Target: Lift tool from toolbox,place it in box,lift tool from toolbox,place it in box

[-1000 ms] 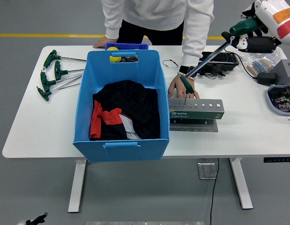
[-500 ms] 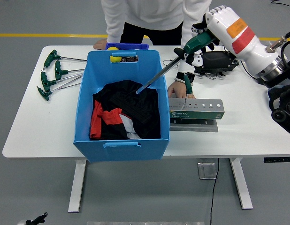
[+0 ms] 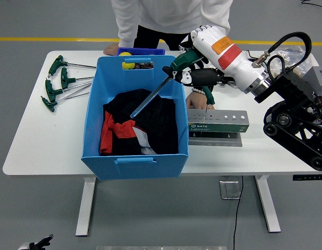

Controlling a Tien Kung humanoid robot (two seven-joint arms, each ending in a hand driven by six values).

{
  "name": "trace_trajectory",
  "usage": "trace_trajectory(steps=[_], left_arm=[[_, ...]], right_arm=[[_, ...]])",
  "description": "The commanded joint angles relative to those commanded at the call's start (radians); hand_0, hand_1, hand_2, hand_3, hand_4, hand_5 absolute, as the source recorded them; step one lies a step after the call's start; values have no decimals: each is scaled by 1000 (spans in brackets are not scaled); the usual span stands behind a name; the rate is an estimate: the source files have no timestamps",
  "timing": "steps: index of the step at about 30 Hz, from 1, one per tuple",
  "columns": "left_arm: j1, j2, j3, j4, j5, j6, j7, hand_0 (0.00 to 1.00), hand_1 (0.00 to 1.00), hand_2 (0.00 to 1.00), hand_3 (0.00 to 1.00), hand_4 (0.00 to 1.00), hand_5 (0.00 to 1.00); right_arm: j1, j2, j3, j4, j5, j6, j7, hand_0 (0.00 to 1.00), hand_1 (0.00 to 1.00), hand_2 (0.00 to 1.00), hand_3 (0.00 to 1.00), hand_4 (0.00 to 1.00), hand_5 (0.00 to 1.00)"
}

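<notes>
My right hand is shut on a green-handled T-wrench. Its long steel shaft slants down and left over the blue box, with the tip just above the black and red cloth inside. The grey tool holder stands to the right of the box, with one green-handled tool still upright in it. A person's hand rests on the table behind the holder. My left hand is just visible at the bottom left edge of the view.
Several green T-handle wrenches lie at the table's far left. A person in a white top stands at the far side. A small blue bin with a yellow object sits behind the box.
My right arm has swung left across the table, carrying the T-wrench from over the holder to above the blue box, its tip now lower over the cloth.
</notes>
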Motion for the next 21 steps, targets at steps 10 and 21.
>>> trace_trajectory(steps=[10,21], left_arm=[[-1,1,-5,0,3,2,0,853,838,818,614,725,550],[-2,2,-4,0,5,1,2,855,839,818,614,725,550]], right_arm=[[57,51,-146,-92,-99,36,-94,2,2,2,2,636,465],[109,133,-256,-168,-165,18,-149,18,2,16,2,695,503]])
